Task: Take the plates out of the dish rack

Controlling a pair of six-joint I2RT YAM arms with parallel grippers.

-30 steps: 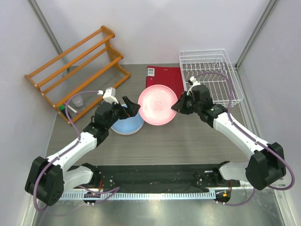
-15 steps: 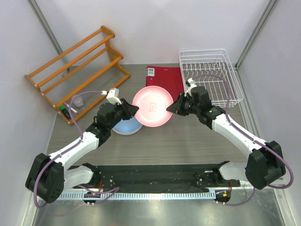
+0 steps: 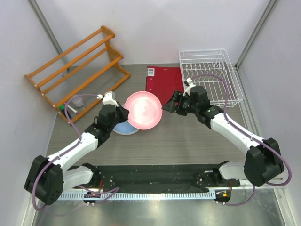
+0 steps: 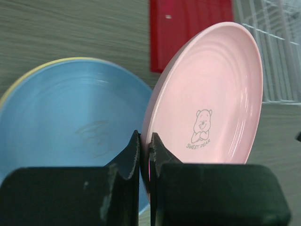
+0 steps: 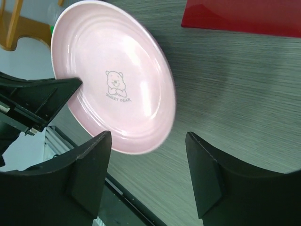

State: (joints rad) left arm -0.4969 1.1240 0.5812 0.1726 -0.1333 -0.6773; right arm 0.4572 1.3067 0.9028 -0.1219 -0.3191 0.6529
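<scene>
A pink plate (image 3: 143,110) with a small bear print hangs tilted above the table, and my left gripper (image 3: 123,113) is shut on its left rim. In the left wrist view both fingers pinch the rim of the pink plate (image 4: 211,94) at the left gripper (image 4: 146,146). Under it a light blue plate (image 4: 70,122) lies on an orange-yellow plate (image 4: 19,87). My right gripper (image 3: 168,106) stands open just right of the plate. Its fingers spread at the right gripper (image 5: 148,139), clear of the pink plate (image 5: 117,94). The white wire dish rack (image 3: 211,75) stands at the back right.
A red flat folder (image 3: 162,77) lies left of the dish rack, behind the plate. An orange wooden slatted rack (image 3: 77,66) stands at the back left with a small clear cup (image 3: 79,100) under it. A black strip (image 3: 150,176) runs along the near edge.
My left gripper closed on the pink plate's rim. My right gripper opened and let the plate go. The plate moved left toward the blue plate.
</scene>
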